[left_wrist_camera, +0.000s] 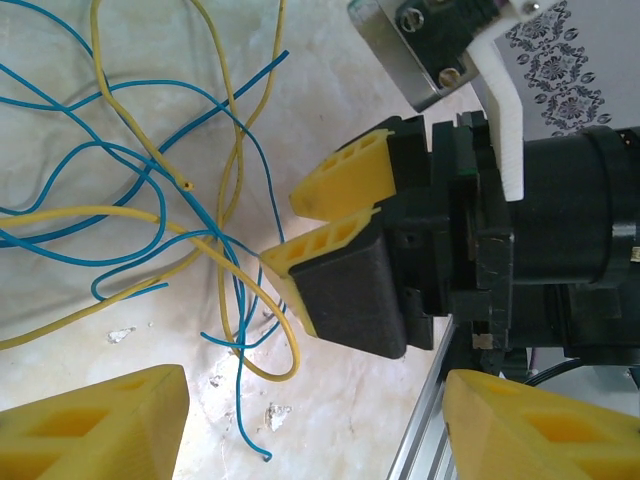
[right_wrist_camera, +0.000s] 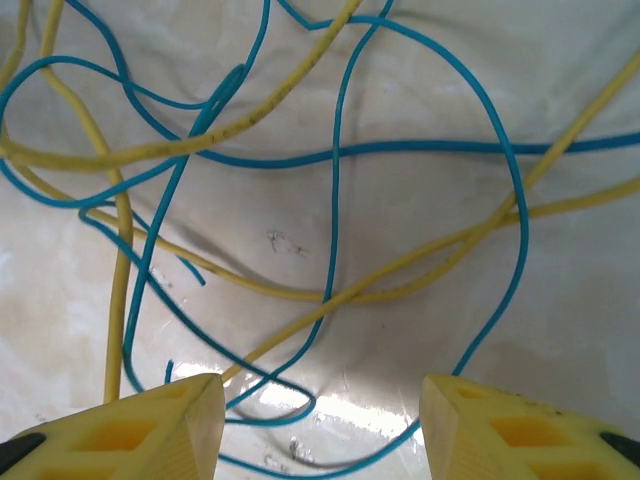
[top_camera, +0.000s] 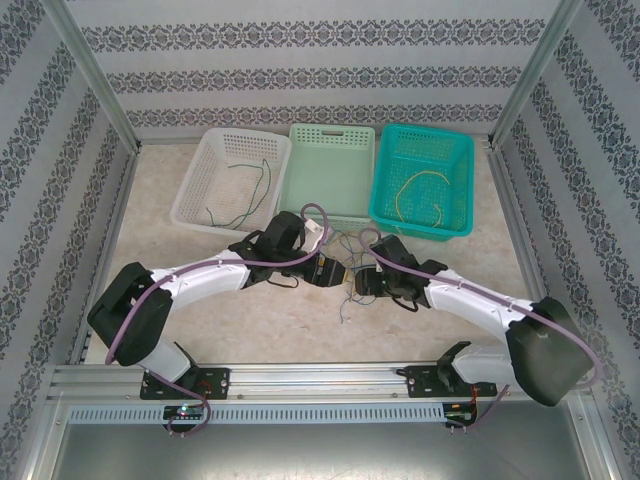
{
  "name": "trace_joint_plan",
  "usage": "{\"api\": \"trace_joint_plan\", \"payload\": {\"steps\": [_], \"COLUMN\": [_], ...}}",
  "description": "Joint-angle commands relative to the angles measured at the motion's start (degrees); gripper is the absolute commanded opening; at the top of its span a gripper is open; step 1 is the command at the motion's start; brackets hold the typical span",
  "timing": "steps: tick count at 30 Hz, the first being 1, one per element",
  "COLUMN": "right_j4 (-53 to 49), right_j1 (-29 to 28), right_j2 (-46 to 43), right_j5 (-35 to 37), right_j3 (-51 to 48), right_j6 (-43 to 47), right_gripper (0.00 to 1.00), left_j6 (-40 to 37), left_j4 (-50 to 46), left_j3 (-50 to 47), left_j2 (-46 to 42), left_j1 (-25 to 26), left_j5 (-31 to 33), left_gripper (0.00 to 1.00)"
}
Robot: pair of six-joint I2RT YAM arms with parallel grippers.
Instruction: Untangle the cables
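Observation:
A tangle of thin blue cables (right_wrist_camera: 335,200) and yellow cables (right_wrist_camera: 400,285) lies on the pale table between the two arms, and is seen small from above (top_camera: 349,250). My right gripper (right_wrist_camera: 322,420) hovers low over it, open, with blue loops lying on the table between its yellow fingers (right_wrist_camera: 165,425). My left gripper (left_wrist_camera: 315,440) is open too, holding nothing, its fingers (left_wrist_camera: 95,425) astride bare table and one blue cable end (left_wrist_camera: 245,425). It faces the right gripper (left_wrist_camera: 282,230), whose tips sit at the tangle's edge. From above, the left gripper (top_camera: 325,268) and right gripper (top_camera: 362,280) nearly meet.
Three baskets line the back: a white one (top_camera: 192,190) holding a green cable (top_camera: 262,180), a light green one (top_camera: 332,140), and a teal one (top_camera: 458,190) holding a yellow cable (top_camera: 420,180). An aluminium rail (left_wrist_camera: 425,440) runs beside the left gripper. Patterned walls enclose the table.

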State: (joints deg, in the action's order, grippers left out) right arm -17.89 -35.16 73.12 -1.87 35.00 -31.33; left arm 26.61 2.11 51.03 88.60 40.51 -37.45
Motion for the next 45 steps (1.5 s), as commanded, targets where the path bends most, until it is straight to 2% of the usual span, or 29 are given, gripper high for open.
{"api": "trace_joint_plan", "payload": {"steps": [1,4,6,12,15,25,34,41,45], "right_j4": [1.0,2.7,2.7,4.2,2.8,-4.3,-10.3,-13.8,-11.7], "right_j1": [-0.6,-0.6,-0.6,-0.6,-0.8,-1.5,-1.6,-2.0,-3.5], "right_j2": [2.9,5.0,6.2,4.6,1.6,-14.8,-23.2,-20.3,-19.4], "right_j5": [2.0,1.7,2.7,3.7,3.2,5.5,6.9,6.1,6.1], "right_j3": [1.5,1.9,2.6,1.9,1.5,-0.7,3.1,10.1,12.2], "right_j6": [1.7,1.6,1.4,1.3,1.4,0.1,0.4,2.7,3.7], "right_gripper": [0.53,0.5,0.45,0.11,0.0,0.0,0.0,0.0,0.0], "left_j6": [-1.7,-2.6,-2.9,-3.1,-3.5,-4.5,-4.8,-5.5,-5.8], "left_j4": [-1.0,-2.3,-2.6,-2.9,-3.2,-3.1,-2.4,-1.2,-2.9], "left_j3": [0.7,0.9,0.7,0.0,0.0,1.3,1.9,3.4,5.4], "left_j2": [-1.1,-1.9,-2.5,-3.5,-3.8,-2.7,-2.6,-1.9,0.0], "left_j1": [0.2,-0.2,-0.5,-1.2,-1.4,-1.5,-1.5,-1.3,-1.2], "left_j5": [0.4,1.0,1.4,1.8,2.2,1.7,1.1,-1.6,-1.7], "left_gripper": [0.69,0.69,0.69,0.7,0.7,0.69,0.69,0.68,0.68]}}
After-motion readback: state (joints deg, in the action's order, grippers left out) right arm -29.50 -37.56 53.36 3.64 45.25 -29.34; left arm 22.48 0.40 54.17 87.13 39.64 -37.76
